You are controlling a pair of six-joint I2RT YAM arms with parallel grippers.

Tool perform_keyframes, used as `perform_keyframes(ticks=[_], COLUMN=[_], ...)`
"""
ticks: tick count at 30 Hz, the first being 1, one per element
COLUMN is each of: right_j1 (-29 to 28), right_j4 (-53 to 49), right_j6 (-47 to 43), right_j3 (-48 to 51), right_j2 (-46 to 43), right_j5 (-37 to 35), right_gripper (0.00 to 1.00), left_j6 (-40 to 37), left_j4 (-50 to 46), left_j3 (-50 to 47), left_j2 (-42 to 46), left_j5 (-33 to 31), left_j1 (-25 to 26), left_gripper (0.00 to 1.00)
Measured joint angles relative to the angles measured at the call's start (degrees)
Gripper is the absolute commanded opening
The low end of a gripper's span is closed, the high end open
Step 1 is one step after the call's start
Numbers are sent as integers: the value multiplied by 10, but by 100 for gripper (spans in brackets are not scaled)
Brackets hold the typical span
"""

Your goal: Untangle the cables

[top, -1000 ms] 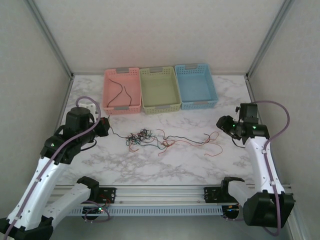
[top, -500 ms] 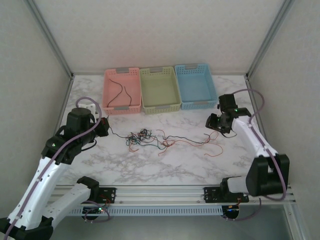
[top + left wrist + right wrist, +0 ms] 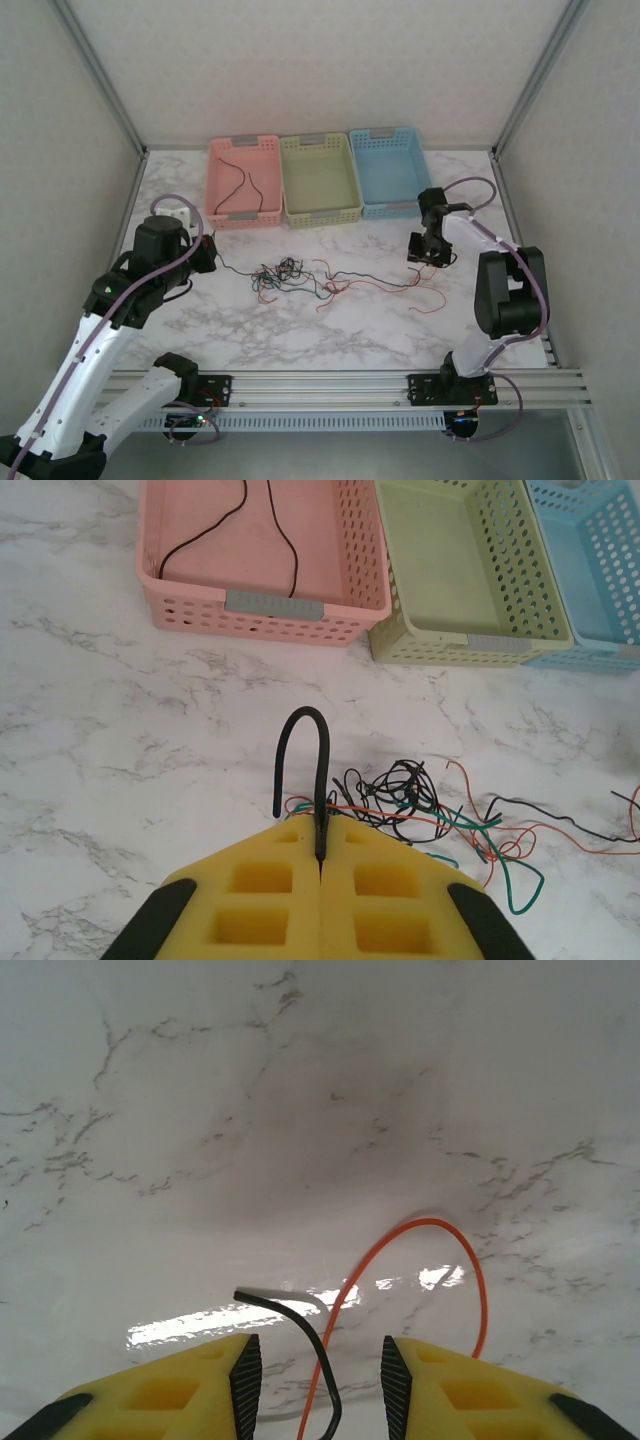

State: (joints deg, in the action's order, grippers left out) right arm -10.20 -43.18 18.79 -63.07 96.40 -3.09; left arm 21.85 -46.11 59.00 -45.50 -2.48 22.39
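Right gripper (image 3: 315, 1385) seen from its own wrist, yellow fingers (image 3: 170, 1392) standing apart over the white marble table (image 3: 300, 1080), with the free end of a black cable (image 3: 265, 1300) and one leg of an arching orange-red cable (image 3: 432, 1222) in the gap between them.

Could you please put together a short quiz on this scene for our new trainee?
1. True or false: the left gripper is shut on a black cable.
2. Which basket holds cables? A. the pink basket B. the green one C. the blue one
3. What colour is the arched cable running out between the open jaws of the right gripper?
Key: 1 true; 2 A; 3 orange.
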Motion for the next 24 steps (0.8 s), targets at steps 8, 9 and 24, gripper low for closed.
perform_keyframes(ticks=[8, 9, 24], right_j1=[-16, -18, -31], right_j4=[10, 11, 28], right_j6=[-1, -1, 0], right_j3=[1, 1, 10], right_j2=[42, 46, 48], right_j5=[-6, -9, -17], right_gripper=[34, 32, 0], left_j6=[0, 0, -2], left_j4=[0, 0, 0], left_j3=[0, 0, -3], left_j2=[1, 2, 4], left_j5=[0, 0, -2], left_j1=[0, 0, 0], left_gripper=[0, 0, 0])
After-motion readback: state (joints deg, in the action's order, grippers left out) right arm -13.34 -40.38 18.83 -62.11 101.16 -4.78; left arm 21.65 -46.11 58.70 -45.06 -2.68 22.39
